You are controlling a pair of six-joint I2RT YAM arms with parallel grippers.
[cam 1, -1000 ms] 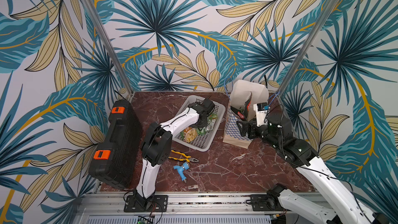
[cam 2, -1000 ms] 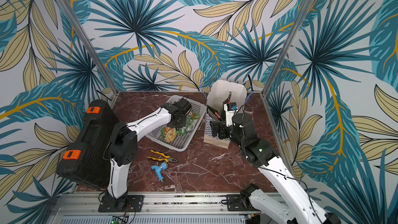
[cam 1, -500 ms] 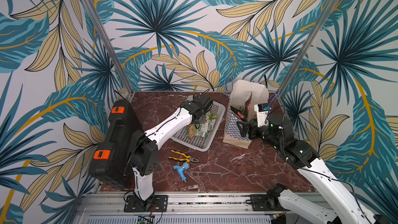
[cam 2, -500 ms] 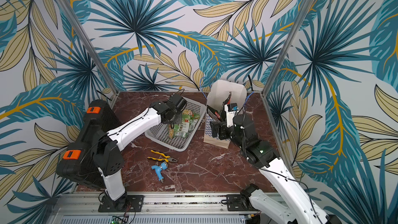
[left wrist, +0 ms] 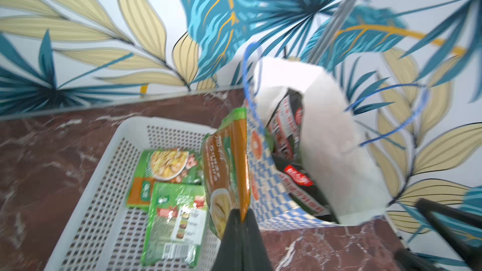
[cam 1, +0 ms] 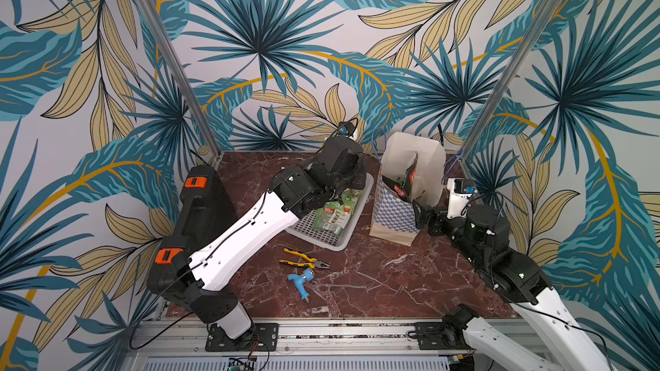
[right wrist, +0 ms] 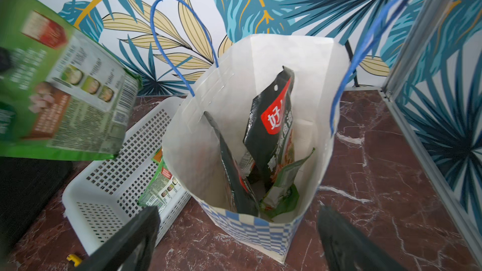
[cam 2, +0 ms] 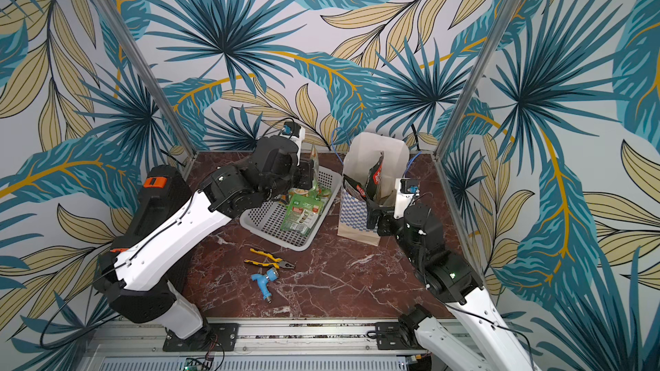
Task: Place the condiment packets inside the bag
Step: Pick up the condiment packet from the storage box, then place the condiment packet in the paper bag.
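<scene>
**Transfer: green packet, basket to bag**

The table (cam 1: 375, 280) carries the bag (cam 1: 393, 215) upright near its far edge, mouth open, dark packets (right wrist: 271, 126) inside. The basket (cam 1: 330, 240) just beside it holds two more packets (left wrist: 174, 215). My left gripper (left wrist: 242, 217) is clamped on a green packet (left wrist: 227, 168) above the basket. My right gripper (right wrist: 238, 212) is spread wide, empty, beside the bag. I should clear the rim before letting go.

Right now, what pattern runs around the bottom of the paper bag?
The bag has a blue-and-white checked band around its bottom, clearest in the right wrist view.
</scene>
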